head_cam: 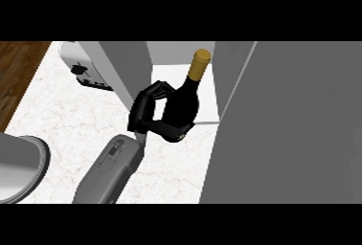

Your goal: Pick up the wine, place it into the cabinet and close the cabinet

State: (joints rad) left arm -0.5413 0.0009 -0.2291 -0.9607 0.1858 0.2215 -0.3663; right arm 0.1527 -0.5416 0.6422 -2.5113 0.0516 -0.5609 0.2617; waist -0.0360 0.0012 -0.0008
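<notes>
Black left hand (150, 114) clasps the wine (185, 98) upright, seemingly just inside the cabinet (297, 119) opening, so it can be stood down there.

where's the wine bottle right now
Head view, upper centre: the wine bottle is held in the left hand at the mouth of the cabinet, with the toaster further to its left.
</notes>
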